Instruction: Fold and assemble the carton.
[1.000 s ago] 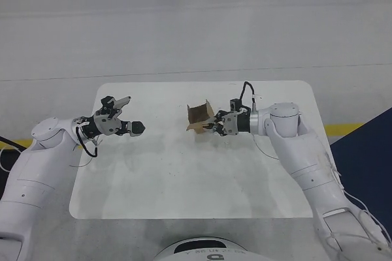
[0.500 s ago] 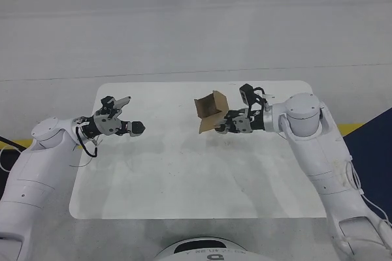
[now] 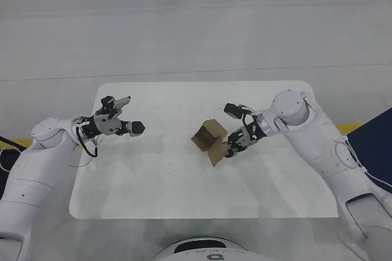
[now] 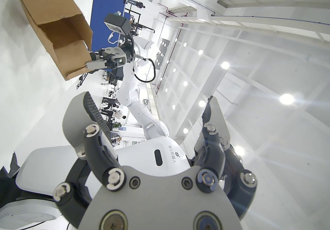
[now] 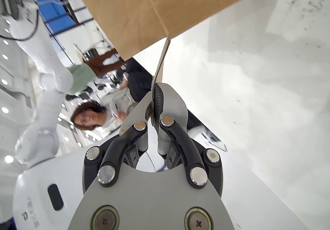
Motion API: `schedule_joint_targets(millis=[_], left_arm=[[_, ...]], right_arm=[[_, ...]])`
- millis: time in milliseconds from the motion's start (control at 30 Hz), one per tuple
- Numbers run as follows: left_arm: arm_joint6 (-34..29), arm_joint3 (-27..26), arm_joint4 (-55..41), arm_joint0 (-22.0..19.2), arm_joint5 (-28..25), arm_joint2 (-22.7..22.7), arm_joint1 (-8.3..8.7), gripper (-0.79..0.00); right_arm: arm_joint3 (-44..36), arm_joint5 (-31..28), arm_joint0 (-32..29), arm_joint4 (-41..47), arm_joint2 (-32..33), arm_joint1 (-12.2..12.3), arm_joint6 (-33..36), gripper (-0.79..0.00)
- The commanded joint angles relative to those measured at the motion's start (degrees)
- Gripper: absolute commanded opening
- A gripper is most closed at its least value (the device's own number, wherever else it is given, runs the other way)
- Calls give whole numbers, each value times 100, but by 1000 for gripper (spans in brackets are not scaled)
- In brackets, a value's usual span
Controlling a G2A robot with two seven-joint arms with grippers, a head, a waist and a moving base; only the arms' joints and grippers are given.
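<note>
Carton (image 3: 209, 138): brown cardboard, one end open, tilted, over the centre-right of the worktop (image 3: 170, 189); contact with the worktop cannot be determined.
Right end effector (image 5: 154, 91): closed tight on the edge of one flap (image 5: 160, 63) of the carton, over the worktop's right half.
Left end effector (image 4: 148, 97): opened wide, holding nothing, over the worktop's left half.
</note>
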Motion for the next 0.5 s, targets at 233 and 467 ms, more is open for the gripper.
schedule_joint_targets(millis=[233, 467], left_arm=[[0, 0, 0, 0, 0, 0, 0, 0], [0, 0, 0, 0, 0, 0, 0, 0]], right_arm=[[-208, 126, 1167, 2961, -2044, 589, -21, -785], [-208, 126, 1167, 2961, -2044, 589, -21, -760]])
